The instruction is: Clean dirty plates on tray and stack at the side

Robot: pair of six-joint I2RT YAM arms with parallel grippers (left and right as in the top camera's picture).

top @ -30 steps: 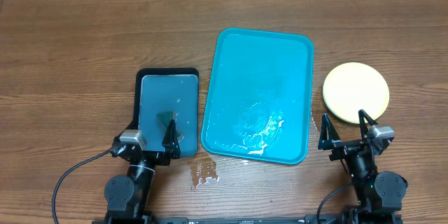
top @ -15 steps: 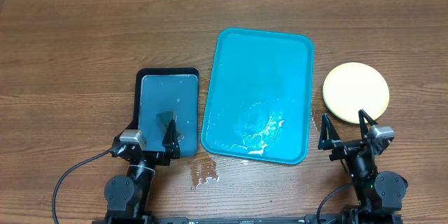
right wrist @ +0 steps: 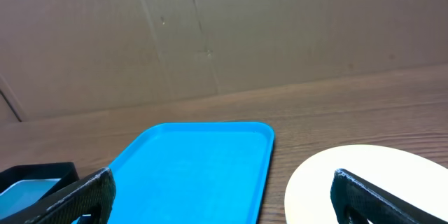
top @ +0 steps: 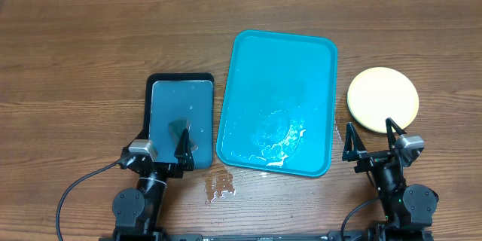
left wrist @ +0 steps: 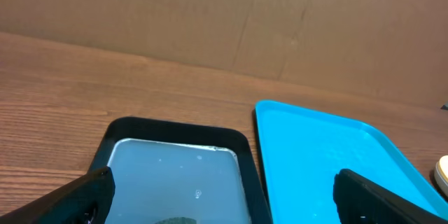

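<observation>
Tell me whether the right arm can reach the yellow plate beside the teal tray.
Probably yes. The yellow plate lies just ahead of the right gripper, whose jaws are open, with nothing between them; the teal tray sits off to its left.

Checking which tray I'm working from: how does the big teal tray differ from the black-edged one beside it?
The teal tray is clearly larger than the black-edged tray. The teal tray is bare bright plastic with wet whitish streaks at its near end. The black-edged tray holds a blue-grey mat with a small dark lump on it. Both are rounded rectangles lying flat on the table.
</observation>
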